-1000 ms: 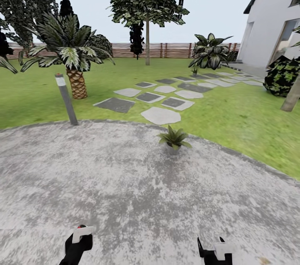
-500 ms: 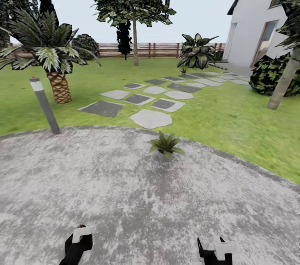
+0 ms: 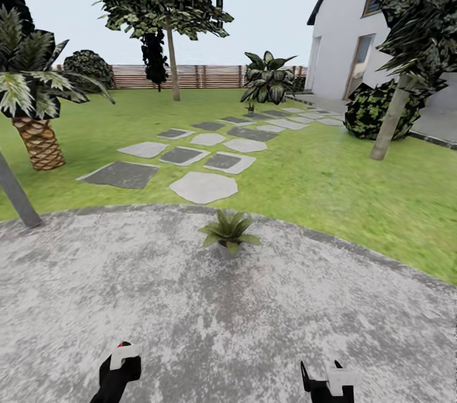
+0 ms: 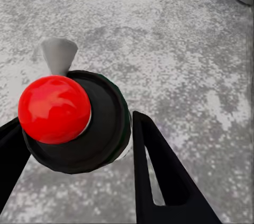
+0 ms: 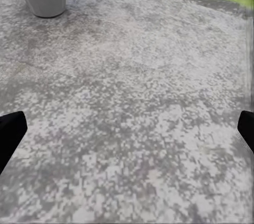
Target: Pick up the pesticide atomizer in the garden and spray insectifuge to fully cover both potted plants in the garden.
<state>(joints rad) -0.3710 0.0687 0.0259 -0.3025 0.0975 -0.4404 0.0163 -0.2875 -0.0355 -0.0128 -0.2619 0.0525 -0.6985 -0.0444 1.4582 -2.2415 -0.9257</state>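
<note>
Left gripper (image 4: 79,144) clamps the atomizer (image 4: 79,123), probably light, rigid and slick, at its body; right gripper (image 5: 127,128) spread, empty.

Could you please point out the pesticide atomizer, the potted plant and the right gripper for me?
pesticide atomizer (image 4: 54,108): left wrist view, red tip.
potted plant (image 3: 228,230): head view, leaf rosette.
right gripper (image 3: 325,384): head view, between fingertips.
</note>
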